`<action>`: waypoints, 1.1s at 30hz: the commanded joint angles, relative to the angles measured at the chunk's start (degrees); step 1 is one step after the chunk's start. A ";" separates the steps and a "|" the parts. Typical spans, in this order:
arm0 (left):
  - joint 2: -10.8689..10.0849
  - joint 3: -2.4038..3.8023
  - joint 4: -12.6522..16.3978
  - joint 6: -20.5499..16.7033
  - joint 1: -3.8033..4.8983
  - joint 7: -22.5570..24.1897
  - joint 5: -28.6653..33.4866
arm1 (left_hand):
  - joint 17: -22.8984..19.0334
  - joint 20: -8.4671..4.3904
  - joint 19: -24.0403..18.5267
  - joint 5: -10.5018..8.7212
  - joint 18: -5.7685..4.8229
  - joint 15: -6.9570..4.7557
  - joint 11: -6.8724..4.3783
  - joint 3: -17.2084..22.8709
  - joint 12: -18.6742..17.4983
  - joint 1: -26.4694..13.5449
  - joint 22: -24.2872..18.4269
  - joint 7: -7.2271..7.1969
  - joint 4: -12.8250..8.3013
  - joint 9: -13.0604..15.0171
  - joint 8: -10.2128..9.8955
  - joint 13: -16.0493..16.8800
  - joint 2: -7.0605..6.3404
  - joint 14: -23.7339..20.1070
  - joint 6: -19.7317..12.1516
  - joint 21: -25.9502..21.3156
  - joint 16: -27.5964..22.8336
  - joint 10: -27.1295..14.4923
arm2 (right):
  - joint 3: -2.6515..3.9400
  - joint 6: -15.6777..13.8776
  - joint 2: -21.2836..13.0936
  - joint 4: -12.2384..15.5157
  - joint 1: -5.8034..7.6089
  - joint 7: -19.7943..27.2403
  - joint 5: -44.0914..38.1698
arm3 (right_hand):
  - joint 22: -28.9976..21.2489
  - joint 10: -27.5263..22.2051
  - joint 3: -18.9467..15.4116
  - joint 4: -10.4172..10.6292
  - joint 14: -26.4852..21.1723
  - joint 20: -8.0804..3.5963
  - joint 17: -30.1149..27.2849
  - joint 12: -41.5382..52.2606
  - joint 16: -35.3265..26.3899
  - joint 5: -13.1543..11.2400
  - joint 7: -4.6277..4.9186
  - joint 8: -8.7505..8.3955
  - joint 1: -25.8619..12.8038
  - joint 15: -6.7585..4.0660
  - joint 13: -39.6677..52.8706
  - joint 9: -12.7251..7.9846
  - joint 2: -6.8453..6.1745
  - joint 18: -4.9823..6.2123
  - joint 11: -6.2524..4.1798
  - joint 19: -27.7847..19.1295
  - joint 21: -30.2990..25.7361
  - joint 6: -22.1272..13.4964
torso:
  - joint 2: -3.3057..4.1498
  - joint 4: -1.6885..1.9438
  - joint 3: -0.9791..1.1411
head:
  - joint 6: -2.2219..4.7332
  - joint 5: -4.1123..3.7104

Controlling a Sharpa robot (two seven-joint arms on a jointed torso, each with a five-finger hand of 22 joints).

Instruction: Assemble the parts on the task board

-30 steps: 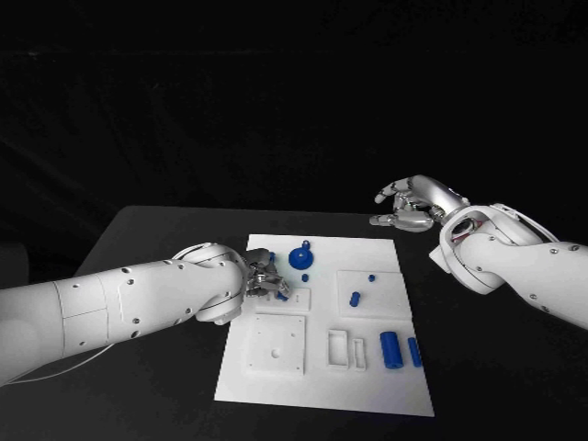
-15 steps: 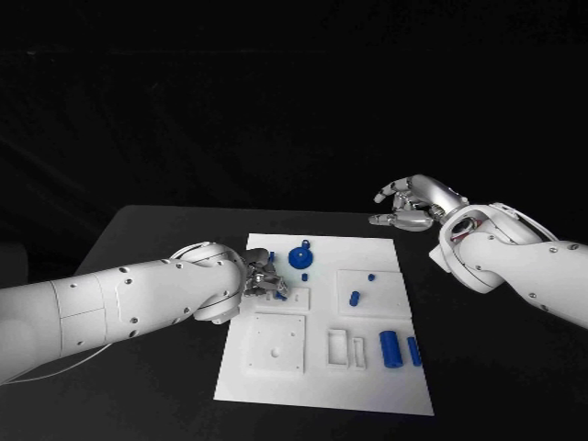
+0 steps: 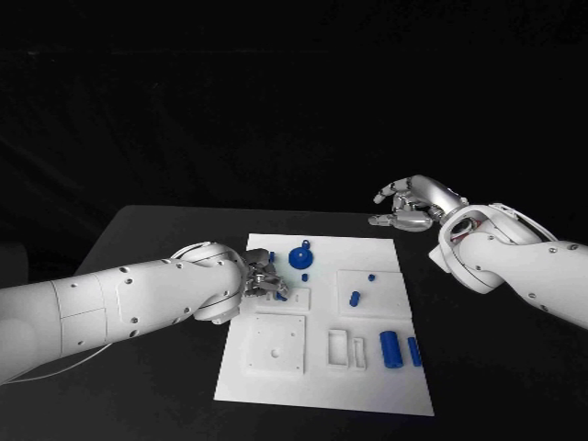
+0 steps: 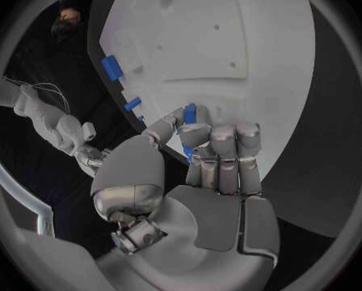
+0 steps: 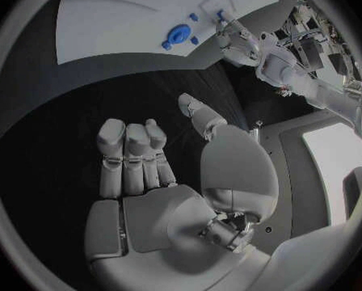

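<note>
Left hand [image 4: 199,150] pinching a small blue part [image 4: 190,114] at the task board's far left part; right hand [image 3: 411,204] idle, fingers loosely curled, beyond the far corner. Round part [image 3: 302,259], pegs [image 3: 390,348] apparently still unseated: assembly early.

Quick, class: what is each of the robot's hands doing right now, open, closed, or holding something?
Left hand: holding a small blue part between thumb and fingers, over the task board.
Right hand: open, holding nothing, beyond the board's far right corner.

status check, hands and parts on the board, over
Left hand pinches a small blue part over the task board. Right hand empty, off board. Nothing blocking.
</note>
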 commanded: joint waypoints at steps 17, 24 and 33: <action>0.02 -0.24 0.05 4.07 -0.33 -0.61 -0.09 | -0.38 -6.80 0.11 0.39 0.65 -3.30 -2.34 0.49 0.44 0.77 0.74 -5.41 -0.42 -0.08 0.27 -0.08 0.47 2.32 7.23 0.42 0.53 -2.38 | 0.03 0.97 0.12 -0.03 0.00 0.50 -0.07 | 0.08 -1.48 -0.03 0.40 0.40 -0.04 0.09 0.42 -0.27 0.52 0.56 0.22 0.63 -0.12 -0.13 -0.09 0.11 6.76 0.91 0.22 -0.26 1.08 | 0.05 -0.07 0.00 | 0.06 -0.13; 0.06 -0.24 -0.30 4.04 -0.33 -0.74 -0.31 | -0.48 -6.79 0.07 0.38 0.66 -3.28 -2.33 0.52 0.53 0.94 0.73 -5.40 -0.63 -0.08 0.30 -0.12 0.37 2.27 7.22 0.47 0.64 -2.40 | 0.03 1.03 0.15 -0.04 0.00 0.49 -0.06 | 0.09 -1.49 -0.04 0.39 0.40 -0.04 0.09 0.42 -0.28 0.58 0.56 0.22 0.65 -0.12 -0.15 -0.09 0.11 6.76 0.91 0.22 -0.27 1.08 | 0.02 -0.01 -0.01 | 0.03 -0.17; 0.25 -0.24 -0.49 4.58 -0.33 -0.78 -0.31 | -1.14 -6.73 -0.06 -3.02 0.64 -3.24 -2.25 0.17 0.88 0.37 0.59 -5.38 0.22 -0.13 0.39 -0.46 0.34 1.98 7.14 0.57 1.14 -2.55 | 0.03 1.13 0.13 0.00 0.00 0.49 -0.01 | 0.10 -1.51 -0.11 0.44 0.39 -0.03 0.09 0.44 -0.29 0.62 0.57 0.22 0.59 -0.12 -0.18 -0.10 0.09 6.76 0.91 0.22 -0.28 1.09 | 0.02 -0.06 0.02 | -0.03 -0.17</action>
